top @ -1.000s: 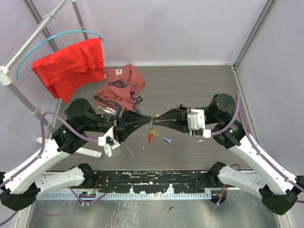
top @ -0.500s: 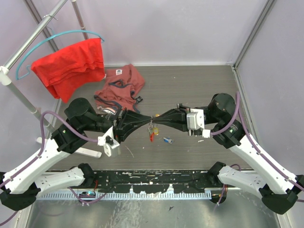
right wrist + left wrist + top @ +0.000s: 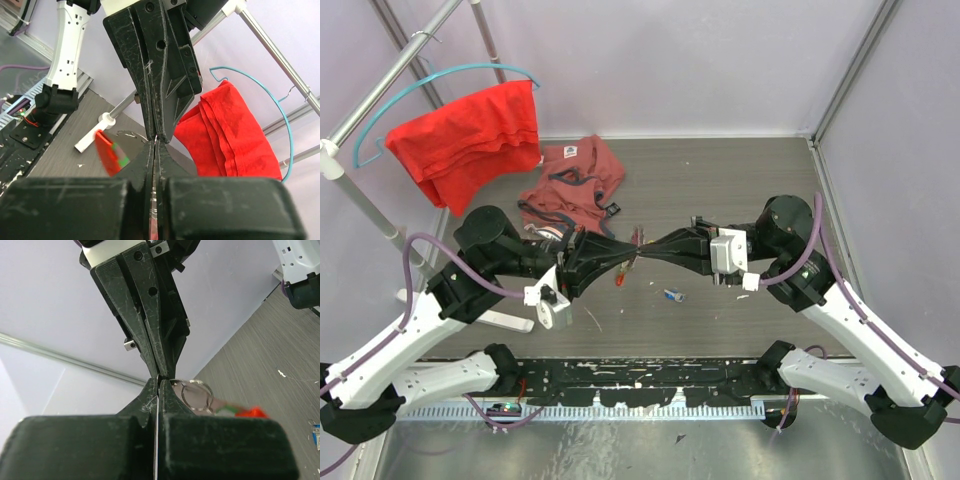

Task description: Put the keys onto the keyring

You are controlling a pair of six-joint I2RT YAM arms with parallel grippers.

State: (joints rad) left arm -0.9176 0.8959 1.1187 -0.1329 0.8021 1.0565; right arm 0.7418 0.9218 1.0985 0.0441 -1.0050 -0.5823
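My two grippers meet tip to tip above the middle of the table. The left gripper [image 3: 631, 253] [image 3: 159, 380] is shut, and the keyring [image 3: 196, 394], two thin silver loops, hangs from its tip. The right gripper [image 3: 649, 249] [image 3: 155, 141] is also shut, with a thin silver glint in the gap between its jaws. The keyring's red tag [image 3: 620, 279] [image 3: 106, 159] swings out blurred toward the left arm, a green key head beside it. One blue key [image 3: 672, 295] [image 3: 316, 433] lies on the table below the right gripper.
A bright red cloth [image 3: 470, 135] hangs on a teal hanger from the metal rack at the far left. A dusky red garment [image 3: 575, 180] lies on the table behind the left arm. The rack's white foot [image 3: 510, 319] lies by the left arm.
The right gripper's jaws have closed at the meeting point. The red tag, which hung straight down, has swung up and to the left. Both arms stayed almost still.
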